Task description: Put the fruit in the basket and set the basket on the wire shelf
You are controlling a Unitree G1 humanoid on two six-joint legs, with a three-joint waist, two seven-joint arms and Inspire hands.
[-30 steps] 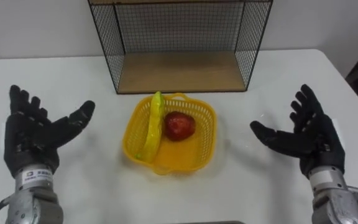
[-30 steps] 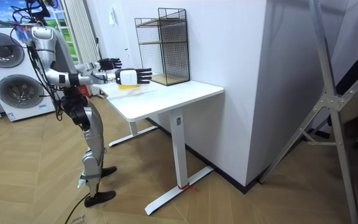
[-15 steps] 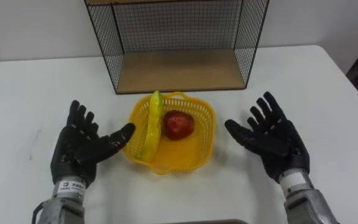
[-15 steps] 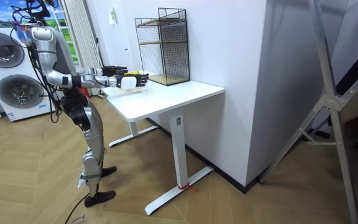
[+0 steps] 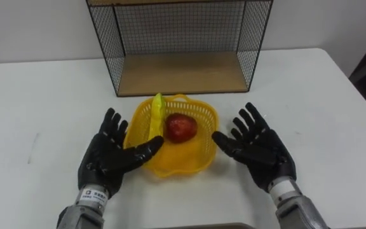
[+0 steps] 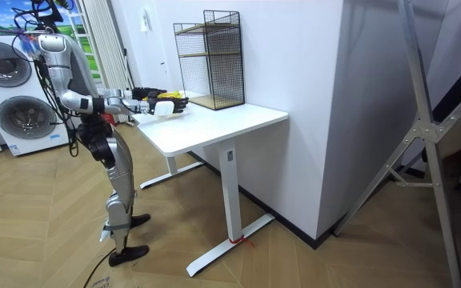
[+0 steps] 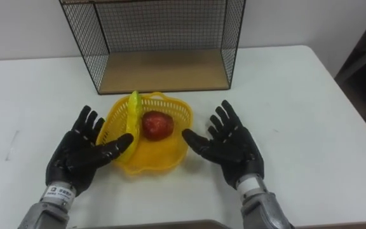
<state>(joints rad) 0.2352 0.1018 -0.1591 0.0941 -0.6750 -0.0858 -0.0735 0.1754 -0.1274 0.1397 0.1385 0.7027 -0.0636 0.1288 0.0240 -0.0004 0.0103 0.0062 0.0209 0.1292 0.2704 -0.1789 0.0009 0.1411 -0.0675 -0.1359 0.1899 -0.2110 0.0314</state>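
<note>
A yellow plastic basket sits on the white table, just in front of the wire shelf. Inside it lie a red apple and a yellow banana leaning along the left side. My left hand is open, palm up, its thumb at the basket's left rim. On the other side my right hand is open too, thumb close to the right rim. In the room view I stand at the table's end with both arms stretched over it toward the basket.
The wire shelf has a wooden floor and mesh walls, open toward me, and stands against the wall. In the room view it is a two-tier rack, with washing machines behind me on the room view's left.
Both hands have moved inward from wide apart to either side of the basket. The basket and fruit have stayed put.
</note>
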